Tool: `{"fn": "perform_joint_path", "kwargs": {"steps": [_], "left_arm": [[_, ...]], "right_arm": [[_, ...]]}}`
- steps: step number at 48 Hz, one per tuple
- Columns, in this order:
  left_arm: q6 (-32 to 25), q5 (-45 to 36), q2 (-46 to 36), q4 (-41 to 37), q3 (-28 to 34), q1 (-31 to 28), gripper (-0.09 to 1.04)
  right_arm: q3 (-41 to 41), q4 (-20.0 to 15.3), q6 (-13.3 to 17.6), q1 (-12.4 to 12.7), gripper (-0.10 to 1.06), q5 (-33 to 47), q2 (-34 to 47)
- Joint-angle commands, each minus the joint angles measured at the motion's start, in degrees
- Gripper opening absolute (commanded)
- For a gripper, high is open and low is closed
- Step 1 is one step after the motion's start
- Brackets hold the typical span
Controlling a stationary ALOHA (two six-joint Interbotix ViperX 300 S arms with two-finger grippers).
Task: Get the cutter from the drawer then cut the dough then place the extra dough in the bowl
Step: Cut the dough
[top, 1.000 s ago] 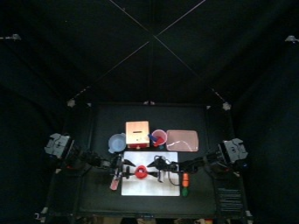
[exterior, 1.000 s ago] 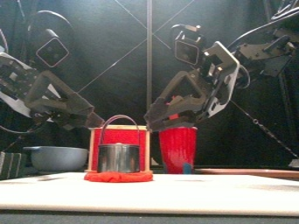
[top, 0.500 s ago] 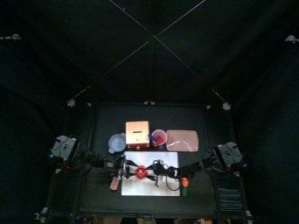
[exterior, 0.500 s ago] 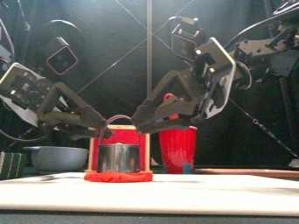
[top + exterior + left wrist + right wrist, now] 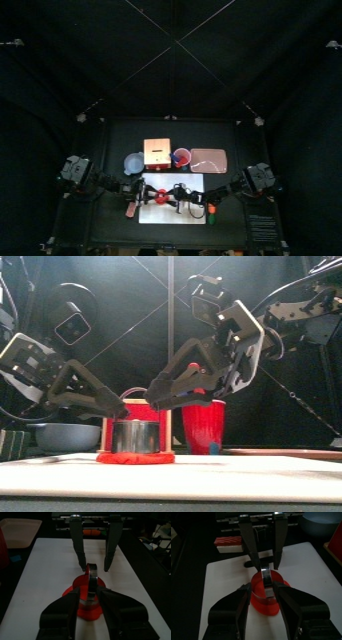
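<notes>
The round metal cutter point(image 5: 138, 436) stands on the flat red dough point(image 5: 135, 457) on the white cutting board point(image 5: 191, 212). In the front view my left gripper point(image 5: 120, 410) hangs by the left side of the cutter's wire handle. My right gripper point(image 5: 160, 402) hangs by the handle's right side. In each wrist view that gripper's jaws stand apart on either side of the cutter point(image 5: 91, 577) point(image 5: 267, 578) and dough point(image 5: 87, 610), open. The blue-grey bowl point(image 5: 64, 436) sits at the back left.
Behind the board stand the wooden box point(image 5: 158, 151), the red cup point(image 5: 203, 427) and the pink tray point(image 5: 211, 158). A small red-and-white block lies beside the board's left edge. An orange and green toy point(image 5: 210, 207) lies beside the board's right side.
Both arms have come down and inward, bringing their grippers from higher up to either side of the cutter's handle. The cutter and dough have not moved.
</notes>
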State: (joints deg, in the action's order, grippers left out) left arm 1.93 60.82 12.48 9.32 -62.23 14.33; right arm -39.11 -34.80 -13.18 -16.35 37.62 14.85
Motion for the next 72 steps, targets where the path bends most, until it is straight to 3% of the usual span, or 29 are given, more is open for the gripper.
{"fn": "perform_joint_path", "kwargs": {"steps": [1, 13, 72], "left_arm": [[-0.09, 0.35, -0.53, -0.09, 0.70, -0.18, 0.63], [-0.09, 0.09, 0.26, 0.00, 0.62, 0.53, 0.63], [2.46, -3.52, 4.31, 3.16, 0.88, 1.93, 0.62]], "right_arm": [[0.97, -0.09, -0.09, 0.09, 0.76, 0.09, -1.05], [1.32, 0.00, 0.00, 0.09, 0.62, -0.88, -0.35], [2.37, -1.93, 0.62, -0.79, 0.62, -10.11, 2.81]]}}
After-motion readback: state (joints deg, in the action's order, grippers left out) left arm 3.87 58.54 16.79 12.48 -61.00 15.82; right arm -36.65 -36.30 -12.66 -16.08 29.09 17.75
